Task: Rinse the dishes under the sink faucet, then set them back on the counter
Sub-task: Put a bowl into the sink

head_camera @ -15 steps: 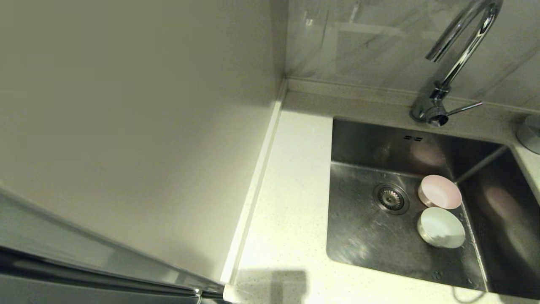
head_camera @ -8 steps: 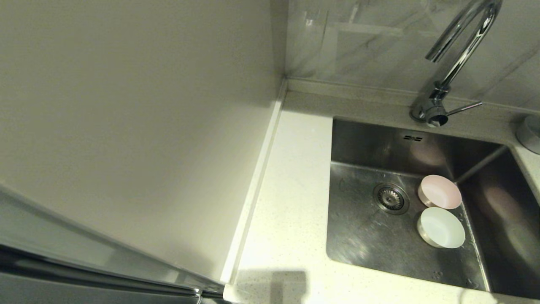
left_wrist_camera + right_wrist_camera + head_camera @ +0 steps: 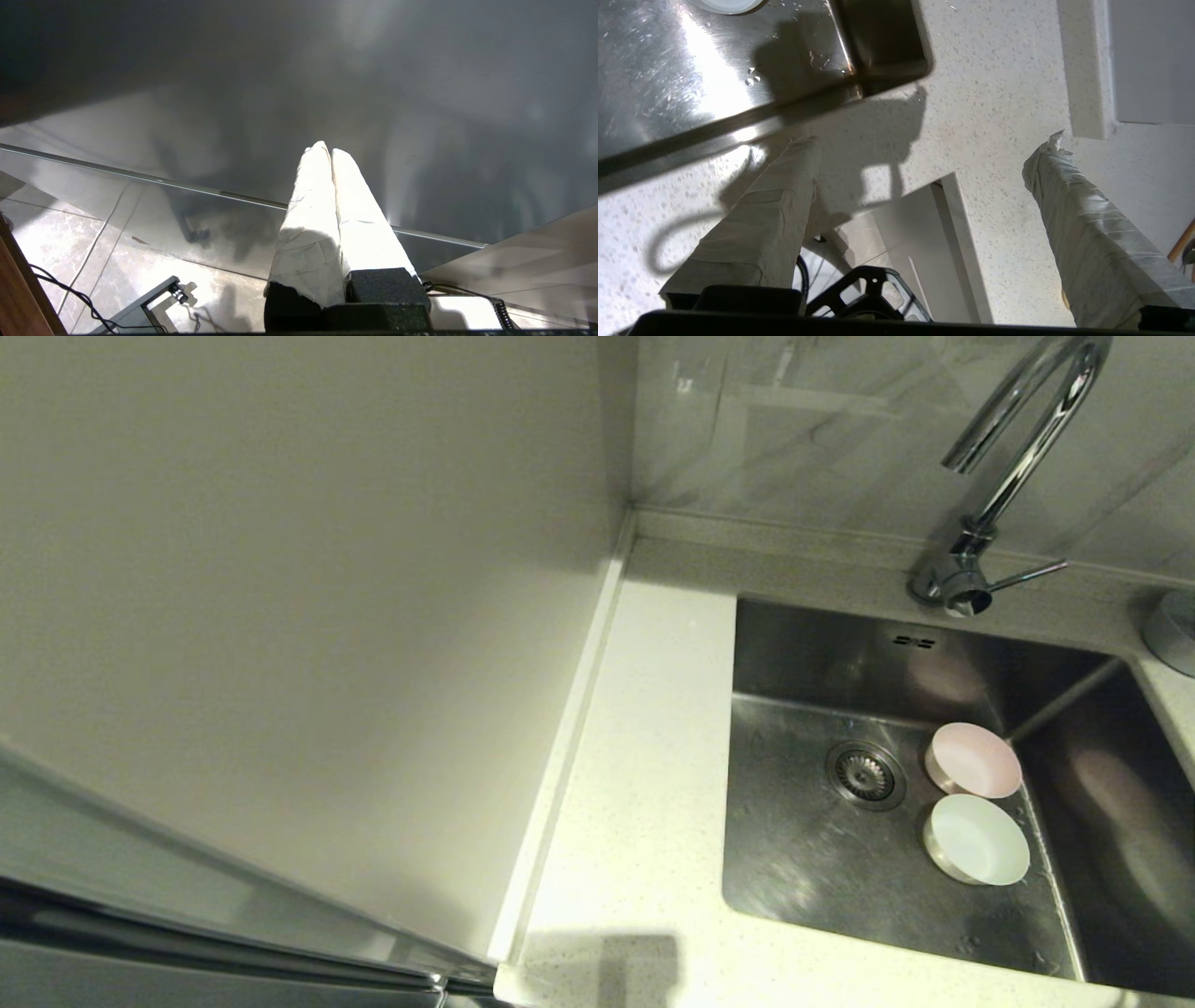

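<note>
Two of the dishes sit side by side in the sink [image 3: 803, 859], right of the drain strainer [image 3: 865, 775]: a pale pink bowl [image 3: 974, 761] and, nearer me, a pale mint-white bowl [image 3: 977, 839]. The chrome faucet [image 3: 1018, 457] arches over the back rim. Neither gripper shows in the head view. In the right wrist view my right gripper [image 3: 927, 144] is open and empty above the counter [image 3: 994, 93] by the sink's [image 3: 691, 70] front corner, with the mint-white bowl's rim [image 3: 726, 4] just in view. My left gripper [image 3: 327, 150] is shut and empty, parked low before a grey panel.
The speckled counter [image 3: 644, 756] runs left of the sink to a tall off-white panel [image 3: 280, 616]. A round grey object [image 3: 1172, 630] stands at the far right behind the sink. A steel edge [image 3: 187, 915] crosses the lower left corner.
A thin curved shadow on the counter's front edge, right of the sink's near corner, has slipped out of the head view. Both bowls lie where they were.
</note>
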Available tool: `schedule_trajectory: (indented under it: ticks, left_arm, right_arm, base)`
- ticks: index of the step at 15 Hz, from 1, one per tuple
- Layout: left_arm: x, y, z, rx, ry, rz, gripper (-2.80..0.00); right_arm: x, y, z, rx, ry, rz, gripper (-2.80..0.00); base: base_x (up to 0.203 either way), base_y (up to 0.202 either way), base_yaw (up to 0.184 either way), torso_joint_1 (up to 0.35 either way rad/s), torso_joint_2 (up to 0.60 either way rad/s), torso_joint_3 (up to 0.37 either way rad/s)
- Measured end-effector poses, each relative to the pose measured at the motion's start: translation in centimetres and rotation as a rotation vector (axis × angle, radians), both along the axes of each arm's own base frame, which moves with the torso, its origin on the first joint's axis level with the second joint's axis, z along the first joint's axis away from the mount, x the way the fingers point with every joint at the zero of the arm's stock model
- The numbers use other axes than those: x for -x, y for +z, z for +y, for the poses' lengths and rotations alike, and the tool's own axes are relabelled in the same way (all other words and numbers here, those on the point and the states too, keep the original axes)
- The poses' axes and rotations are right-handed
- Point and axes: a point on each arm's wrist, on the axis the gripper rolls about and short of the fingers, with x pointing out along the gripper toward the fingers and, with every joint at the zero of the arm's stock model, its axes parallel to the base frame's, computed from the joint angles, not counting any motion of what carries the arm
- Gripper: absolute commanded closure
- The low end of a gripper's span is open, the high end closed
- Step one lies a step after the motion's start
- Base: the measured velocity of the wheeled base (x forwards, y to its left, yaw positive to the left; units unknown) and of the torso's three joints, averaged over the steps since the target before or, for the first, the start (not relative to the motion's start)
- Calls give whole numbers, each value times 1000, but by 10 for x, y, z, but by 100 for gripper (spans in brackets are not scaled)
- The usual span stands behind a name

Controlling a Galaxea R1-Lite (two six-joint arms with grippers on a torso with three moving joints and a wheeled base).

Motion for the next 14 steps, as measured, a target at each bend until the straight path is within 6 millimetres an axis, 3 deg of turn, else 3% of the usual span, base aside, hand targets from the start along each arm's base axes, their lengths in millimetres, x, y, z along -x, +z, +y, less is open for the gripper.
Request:
schedule_trajectory:
  ticks: [4, 14]
  left_arm:
    - [0, 0, 0, 0, -1, 0, 0]
    - [0, 0, 0, 0, -1, 0, 0]
  right_arm:
    - [19, 2, 9, 39, 18, -23, -280]
    - [30, -4, 16, 83, 116, -9, -280]
  base:
    - [0, 0, 0, 0, 0, 0]
    - [0, 0, 0, 0, 0, 0]
